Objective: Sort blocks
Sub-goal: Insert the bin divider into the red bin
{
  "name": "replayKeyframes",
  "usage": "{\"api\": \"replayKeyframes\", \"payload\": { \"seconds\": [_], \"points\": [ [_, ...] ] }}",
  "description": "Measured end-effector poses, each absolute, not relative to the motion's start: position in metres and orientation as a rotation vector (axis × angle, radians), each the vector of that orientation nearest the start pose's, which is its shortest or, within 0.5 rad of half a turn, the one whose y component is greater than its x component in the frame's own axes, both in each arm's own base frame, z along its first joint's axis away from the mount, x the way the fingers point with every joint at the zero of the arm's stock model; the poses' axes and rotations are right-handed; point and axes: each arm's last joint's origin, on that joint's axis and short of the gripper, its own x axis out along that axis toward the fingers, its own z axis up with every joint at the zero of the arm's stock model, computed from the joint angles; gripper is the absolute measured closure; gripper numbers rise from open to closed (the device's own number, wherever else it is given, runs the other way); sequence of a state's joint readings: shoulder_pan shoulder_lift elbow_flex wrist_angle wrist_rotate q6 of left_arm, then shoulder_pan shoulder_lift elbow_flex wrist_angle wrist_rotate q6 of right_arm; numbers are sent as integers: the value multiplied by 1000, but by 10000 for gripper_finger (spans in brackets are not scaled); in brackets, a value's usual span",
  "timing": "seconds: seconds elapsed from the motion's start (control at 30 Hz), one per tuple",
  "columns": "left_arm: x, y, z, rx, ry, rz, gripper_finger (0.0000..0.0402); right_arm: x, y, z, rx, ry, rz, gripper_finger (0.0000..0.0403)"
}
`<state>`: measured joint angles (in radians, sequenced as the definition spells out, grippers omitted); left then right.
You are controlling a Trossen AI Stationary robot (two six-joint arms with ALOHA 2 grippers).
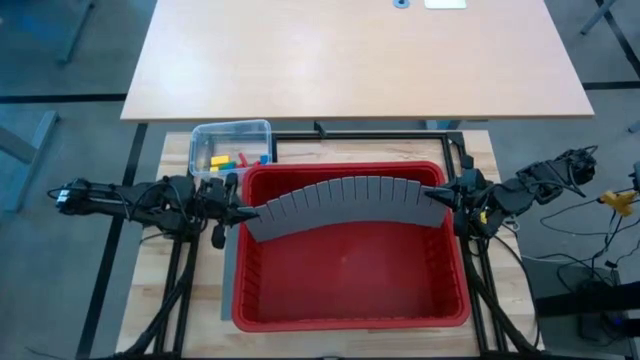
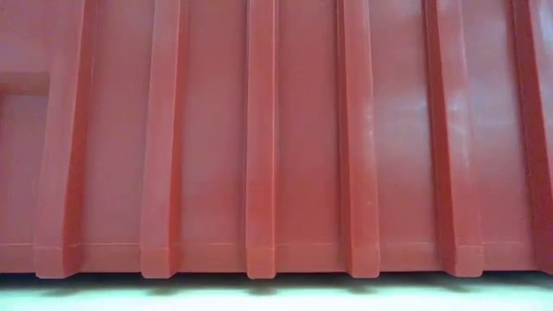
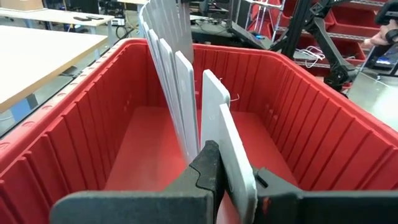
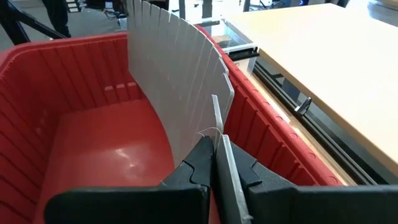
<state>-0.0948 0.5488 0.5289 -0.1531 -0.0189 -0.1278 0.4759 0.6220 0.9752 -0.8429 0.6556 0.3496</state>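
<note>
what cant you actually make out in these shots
- The blocks in the clear tub, high view: too small to count or tell shapes.
- Low view: the red bin wall fills the picture, hiding table, both arms and tub.
- Bin floor behind the grey divider panel, wrist views: the bowed panel screens it.
- Left gripper and right gripper, each shut on a panel end: pads hidden by the panel.

left pincer (image 1: 243, 212) clamped, right pincer (image 1: 437, 196) clamped

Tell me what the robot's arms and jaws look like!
Both arms are dark and skinny, with black cables looping along them. The left gripper has chunky matte-black jaws. The right gripper looks the same, with a little yellow patch just behind it.
</note>
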Motion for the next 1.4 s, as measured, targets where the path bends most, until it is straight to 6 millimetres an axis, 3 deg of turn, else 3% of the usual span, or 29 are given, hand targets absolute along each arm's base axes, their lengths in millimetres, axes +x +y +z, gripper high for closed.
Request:
{"api": "replayKeyframes", "payload": {
  "seconds": [1.4],
  "points": [
    [134,-11,281,-104,164,-22,402,92,28,356,82,373,-245,403]
  ]
}}
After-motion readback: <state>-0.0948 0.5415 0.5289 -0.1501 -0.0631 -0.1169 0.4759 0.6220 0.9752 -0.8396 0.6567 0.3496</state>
